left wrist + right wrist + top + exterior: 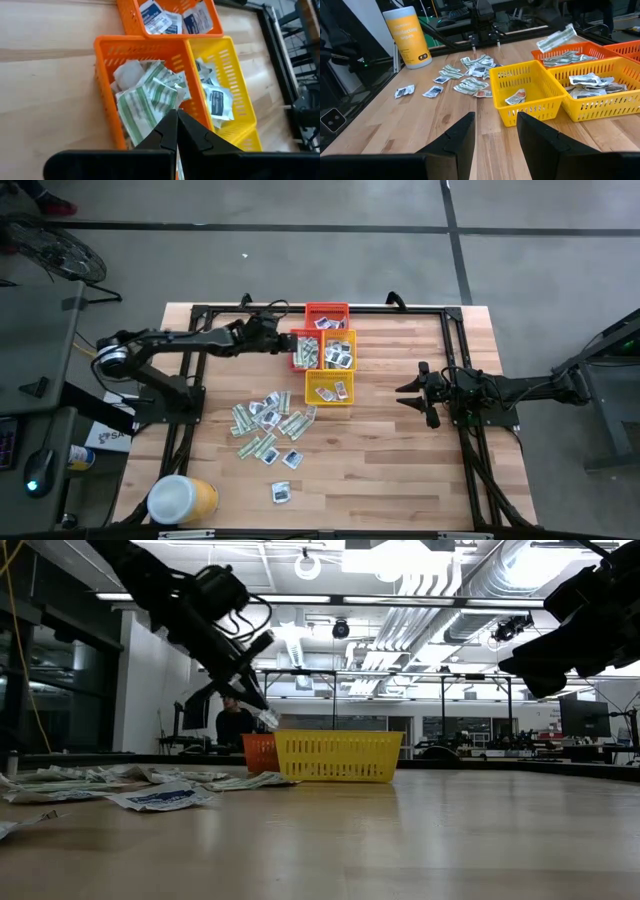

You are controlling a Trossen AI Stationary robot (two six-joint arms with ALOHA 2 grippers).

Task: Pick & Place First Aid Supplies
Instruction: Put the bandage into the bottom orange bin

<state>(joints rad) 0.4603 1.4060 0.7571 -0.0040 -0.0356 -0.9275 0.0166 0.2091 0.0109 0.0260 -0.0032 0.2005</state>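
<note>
My left gripper (290,346) is shut on a pale green-and-white packet (557,38), held in the air over the orange basket (106,59). That basket holds more green-and-white strips (145,97). The yellow basket (235,75) beside it holds white squares with blue marks. A loose pile of packets (266,423) lies flat on the wooden table, nearer the front. My right gripper (495,131) stands open at the table's right side (416,394), with nothing between its fingers. My left gripper pinches the packet by one end (266,717) between its two fingertips. The fingers slant down from the table's left. The packet sticks out past the tips, tilted, clear of the orange basket's rim (560,51).
A red basket (327,314) with white squares stands at the far side, a second yellow basket (330,388) in front of the others. A big yellow tub with a white lid (181,499) lies at the near left corner. One packet (281,493) lies alone near the front edge.
</note>
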